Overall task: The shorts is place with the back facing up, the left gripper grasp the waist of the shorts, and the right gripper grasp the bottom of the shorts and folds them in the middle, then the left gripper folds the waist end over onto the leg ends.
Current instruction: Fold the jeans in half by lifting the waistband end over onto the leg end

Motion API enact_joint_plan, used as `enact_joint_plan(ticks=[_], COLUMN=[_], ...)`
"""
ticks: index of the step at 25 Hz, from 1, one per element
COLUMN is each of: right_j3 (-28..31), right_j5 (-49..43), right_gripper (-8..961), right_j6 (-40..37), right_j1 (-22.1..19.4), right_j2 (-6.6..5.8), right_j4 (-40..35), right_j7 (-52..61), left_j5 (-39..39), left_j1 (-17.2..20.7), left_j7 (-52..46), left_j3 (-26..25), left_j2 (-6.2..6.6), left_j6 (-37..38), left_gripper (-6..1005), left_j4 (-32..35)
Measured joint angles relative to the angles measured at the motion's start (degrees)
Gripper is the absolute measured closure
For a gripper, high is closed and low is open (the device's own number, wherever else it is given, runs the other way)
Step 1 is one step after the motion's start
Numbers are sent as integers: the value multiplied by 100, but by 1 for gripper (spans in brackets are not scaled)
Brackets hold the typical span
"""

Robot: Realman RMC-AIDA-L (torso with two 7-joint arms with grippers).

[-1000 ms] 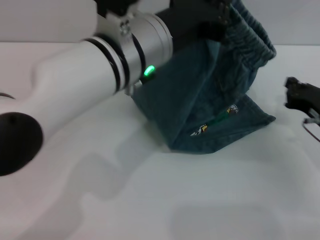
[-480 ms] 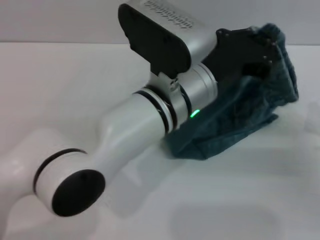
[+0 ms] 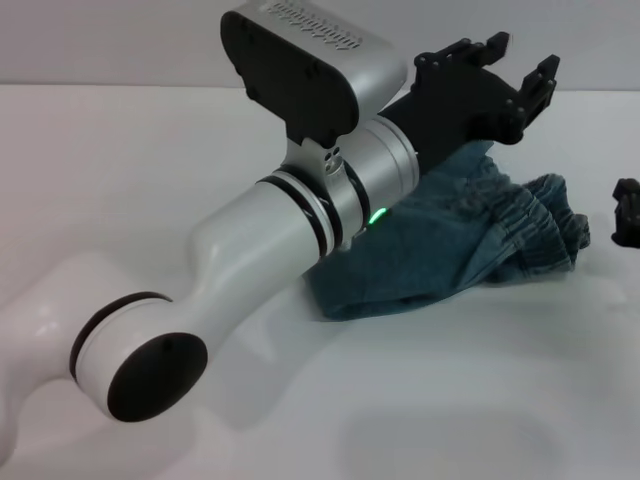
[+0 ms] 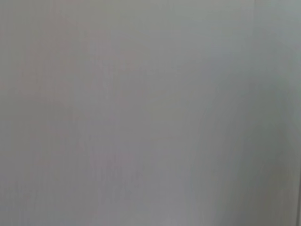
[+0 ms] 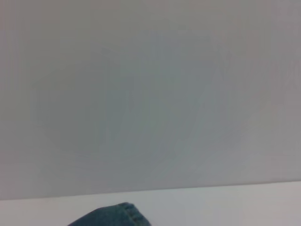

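The blue denim shorts (image 3: 440,250) lie folded in a low heap on the white table (image 3: 150,150). Their ruffled elastic waist (image 3: 545,215) rests on top at the heap's right end. The leg ends are hidden under the folded-over cloth. My left gripper (image 3: 518,62) hangs open above the heap's far side, holding nothing and clear of the denim. Its thick white arm (image 3: 250,250) crosses in front of the shorts' left part. My right gripper (image 3: 628,212) shows only as a black piece at the right edge, beside the waist. A bit of the denim (image 5: 115,215) peeks into the right wrist view.
The white table surface (image 3: 450,400) stretches in front of and to the left of the shorts. A pale wall (image 3: 120,40) runs behind the table. The left wrist view holds only plain grey wall (image 4: 150,113).
The left gripper has let go of the waist and come down a little. The waist has dropped onto the rest of the shorts. The right gripper is back at the right edge.
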Motion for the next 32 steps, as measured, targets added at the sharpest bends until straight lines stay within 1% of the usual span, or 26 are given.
enact_joint_plan(ticks=[2,4,7,9,10,11,14,15,17,20,21,22,25,29,32], right_j3=[-50,-68,-67,-67,-72,-81,-158,-189,-349,-753,-860,-995,-1025,-1035,-1003], right_j5=[-3,-49,-120,-122,-123,-136,-336,-402,-499,-662,-892,-1377,-1596,-1485,-1396], right_gripper=[953,953,953,953,953,953,953,953,953,953,953,953,954,954,954], right_j6=[7,69,354,554,695,808,1407,1548,1776,1831,1851,1845,1738,1658,1627], right_j1=[-49,-135,-260,-330,-364,-383,-357,-329,-255,-94,-17,91,130,142,64], right_j2=[-6,-6,12,17,22,26,30,31,37,22,10,18,52,48,52], right_j4=[2,2,-21,-17,9,21,-25,-47,-67,-41,-25,17,46,10,-35], right_j7=[25,30,33,37,37,37,-2,-2,1,-35,-73,-131,-140,-107,-112], left_j5=[23,141,420,465,468,468,475,475,466,441,439,439,439,433,431], left_j1=[96,327,803,1030,1263,1263,1525,1557,1636,1715,1728,1725,1686,1674,1666], left_j7=[45,148,220,193,152,152,164,160,138,106,96,90,89,82,79], left_j3=[2,0,0,-10,-32,-32,-41,-41,-42,-48,-50,-51,-51,-51,-51], left_j2=[21,34,37,36,40,40,50,52,52,51,50,46,39,34,25], left_j6=[22,102,343,499,664,664,799,803,810,823,839,860,870,864,882], left_gripper=[625,584,480,411,376,333,202,159,151,140,139,139,139,140,140], left_j4=[-6,-24,-25,-9,17,17,93,118,190,245,258,280,315,336,385])
